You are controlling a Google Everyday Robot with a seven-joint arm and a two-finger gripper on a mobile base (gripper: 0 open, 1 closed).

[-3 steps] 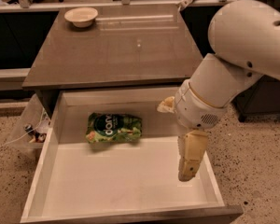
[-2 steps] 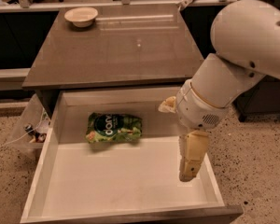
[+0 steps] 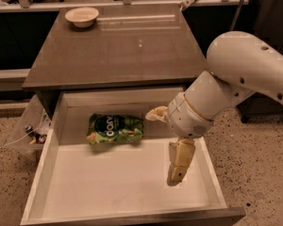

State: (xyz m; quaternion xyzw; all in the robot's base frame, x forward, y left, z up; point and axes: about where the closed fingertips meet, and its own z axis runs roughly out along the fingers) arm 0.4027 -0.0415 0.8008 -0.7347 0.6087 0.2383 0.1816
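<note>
The robot's white arm [image 3: 245, 74] reaches in from 3 o'clock and bends down over an open white drawer [image 3: 37, 182] pulled out from under a grey-brown counter [image 3: 118, 51]. The gripper [image 3: 163, 146] hangs inside the drawer, low over its right half, close to the right wall. Its 2 tan fingers are spread wide: 1 points straight down towards the drawer floor, the other juts out towards 9 o'clock, level with the wrist. Nothing sits between them, and the gripper has hold of nothing.

The nearest thing is a green chip bag [image 3: 115, 128], which lies flat on the drawer floor near the back wall, left of centre. From the gripper it sits at about 10 o'clock, near but not touching; the sideways finger points towards the bag's right end, with a gap between them.

Up on the counter, a pale bowl [image 3: 81, 16] stands at the far corner, about 11 o'clock, well apart from the arm. Outside the drawer at 9 o'clock, a clear plastic holder [image 3: 30, 128] hangs against the counter's side with small items inside. The floor [image 3: 254, 173] is speckled stone.
</note>
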